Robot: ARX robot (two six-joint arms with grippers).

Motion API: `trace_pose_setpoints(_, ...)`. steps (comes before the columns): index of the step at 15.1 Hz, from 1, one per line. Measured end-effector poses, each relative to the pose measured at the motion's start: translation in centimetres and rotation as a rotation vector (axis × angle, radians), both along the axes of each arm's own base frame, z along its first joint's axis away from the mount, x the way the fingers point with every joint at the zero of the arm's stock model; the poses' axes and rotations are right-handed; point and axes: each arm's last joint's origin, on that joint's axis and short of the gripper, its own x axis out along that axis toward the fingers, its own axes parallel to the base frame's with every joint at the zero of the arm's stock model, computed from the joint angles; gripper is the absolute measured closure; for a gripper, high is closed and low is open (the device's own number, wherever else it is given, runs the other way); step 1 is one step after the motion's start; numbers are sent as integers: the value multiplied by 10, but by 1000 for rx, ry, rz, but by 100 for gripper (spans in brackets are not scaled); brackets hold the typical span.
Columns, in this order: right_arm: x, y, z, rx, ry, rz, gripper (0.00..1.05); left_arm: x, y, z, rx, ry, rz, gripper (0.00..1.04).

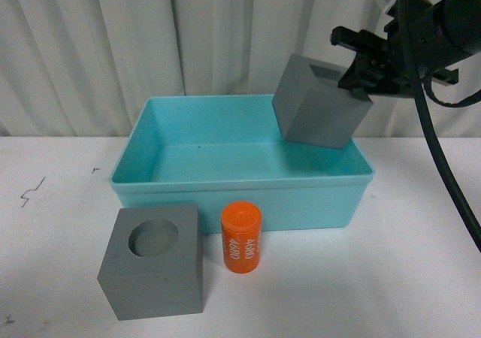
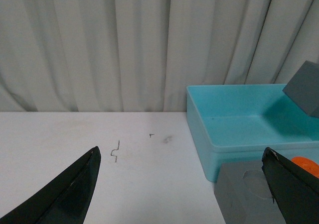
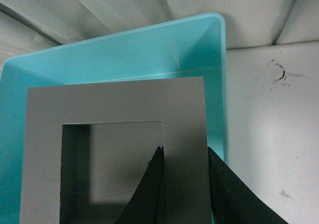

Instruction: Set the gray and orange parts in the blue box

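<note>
Front view: the right arm's fingers (image 1: 359, 73) clamped a tilted matte gray cube with a square recess (image 1: 319, 109) over the far right corner of the light turquoise plastic tray (image 1: 240, 179). A gray cube with a round recess (image 1: 154, 267) and a small orange cylinder (image 1: 241, 239) stood on the white table (image 1: 398, 278) just in front of the tray.

Left wrist view: the left fingers (image 2: 75, 189) stood wide apart above the table.

Right wrist view: the fingers pinched the cube's wall, one inside the recess.

White desk (image 1: 421, 278) out front, a few small dark pen marks (image 1: 31, 191) scribbled on its left side, and a pale pleated curtain (image 1: 98, 45) hanging right behind.
</note>
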Motion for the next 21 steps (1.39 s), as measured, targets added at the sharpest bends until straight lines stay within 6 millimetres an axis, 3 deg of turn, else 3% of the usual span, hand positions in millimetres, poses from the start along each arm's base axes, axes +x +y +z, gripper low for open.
trace_pose_setpoints(5, -4, 41, -5, -30, 53, -50, 86, 0, 0, 0, 0, 0, 0, 7)
trace_pose_setpoints(6, -2, 43, -6, -50, 40, -74, 82, 0, 0, 0, 0, 0, 0, 7)
trace_pose_setpoints(10, 0, 31, 0, -32, 5, -124, 36, 0, 0, 0, 0, 0, 0, 7)
trace_pose_setpoints(13, -20, 29, 38, 33, -132, -125, 4, 0, 0, 0, 0, 0, 0, 7)
trace_pose_setpoints(15, -49, 28, 82, 77, -307, -106, 6, 0, 0, 0, 0, 0, 0, 7)
trace_pose_setpoints(16, -69, 29, 102, 56, -483, -118, 10, 0, 0, 0, 0, 0, 0, 7)
trace_pose_setpoints(17, -96, 19, 110, -52, -674, -236, 23, 0, 0, 0, 0, 0, 0, 7)
trace_pose_setpoints(19, -158, -12, 95, -191, -782, -334, 47, 0, 0, 0, 0, 0, 0, 7)
trace_pose_setpoints(21, -195, -35, 68, -238, -790, -357, 70, 0, 0, 0, 0, 0, 0, 7)
